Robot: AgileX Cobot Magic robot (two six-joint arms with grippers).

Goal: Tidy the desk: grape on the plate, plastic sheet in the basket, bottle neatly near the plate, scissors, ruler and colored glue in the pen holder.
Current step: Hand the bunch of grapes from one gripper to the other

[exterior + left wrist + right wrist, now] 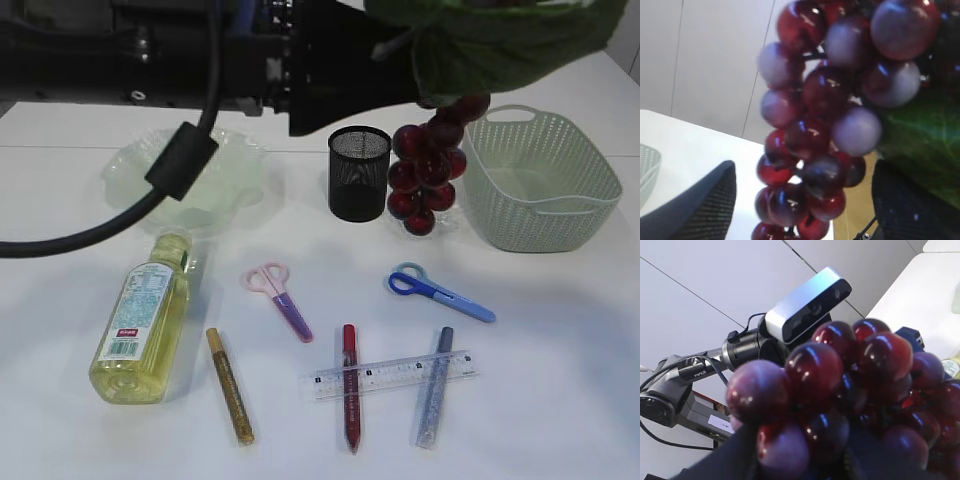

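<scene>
Grapes (428, 168) hanging above table between holder (358, 172) and basket (540, 180), clamped at top by right gripper (805, 460); left gripper (800, 200) spread wide, straddling cluster without touching.

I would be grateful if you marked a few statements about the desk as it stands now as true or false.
1. The pink scissors and the blue scissors lie on the table. True.
2. The bottle stands upright. False: it lies on its side, in front of the plate.
3. The ruler lies across the red glue pen and the silver glue pen. True.
4. The grape bunch rests on the plate. False: it hangs between the pen holder and the basket.
5. The basket is left of the pen holder. False: it is on the right.
</scene>
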